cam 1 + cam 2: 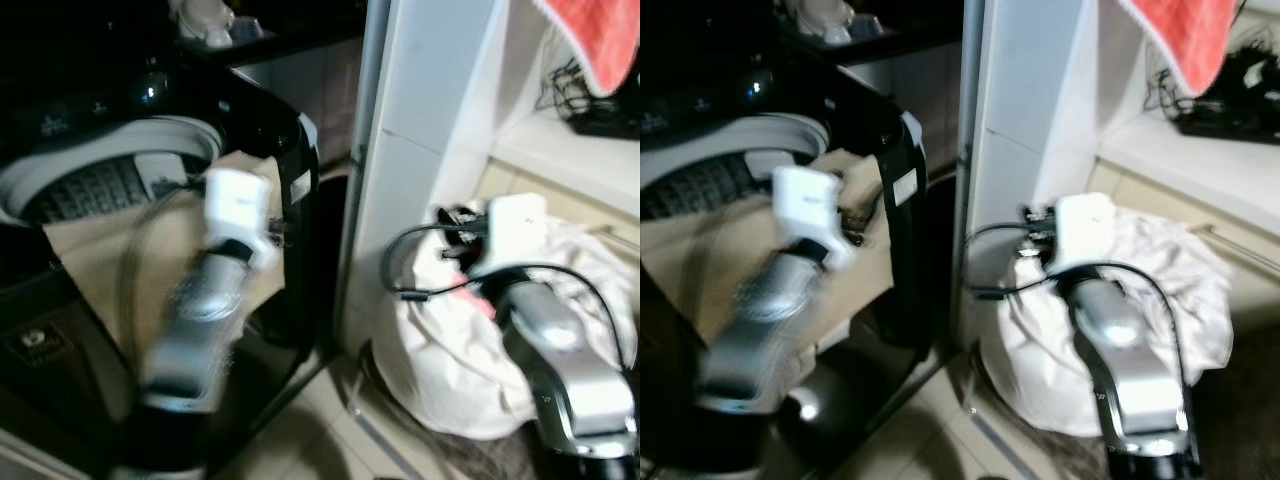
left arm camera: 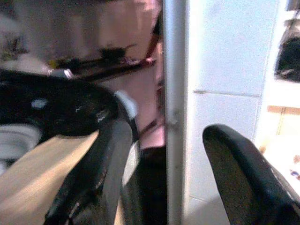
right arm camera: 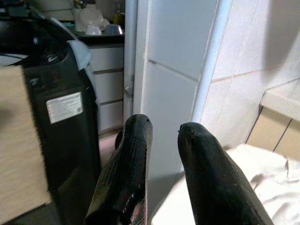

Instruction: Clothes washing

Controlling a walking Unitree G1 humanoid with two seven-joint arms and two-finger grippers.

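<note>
A black top-loading washing machine (image 1: 262, 125) stands at the left with its lid up and its grey drum (image 1: 90, 185) showing. A beige cloth (image 1: 90, 265) is draped over its front rim. My left arm (image 1: 215, 290), blurred, reaches over that cloth; my left gripper (image 2: 166, 129) is open with nothing between its fingers, just past the machine's corner. At the right a white bundle of laundry (image 1: 440, 350) sits on the floor. Over the bundle my right gripper (image 3: 165, 124) hovers, its fingers a narrow gap apart and holding nothing.
A white pillar (image 1: 420, 120) rises between the machine and the bundle. A red towel (image 1: 600, 40) hangs at the top right over a shelf with dark cables (image 1: 590, 105). Behind the machine is a dark counter with white dishes (image 1: 205, 20). Tiled floor (image 1: 320, 430) lies in front.
</note>
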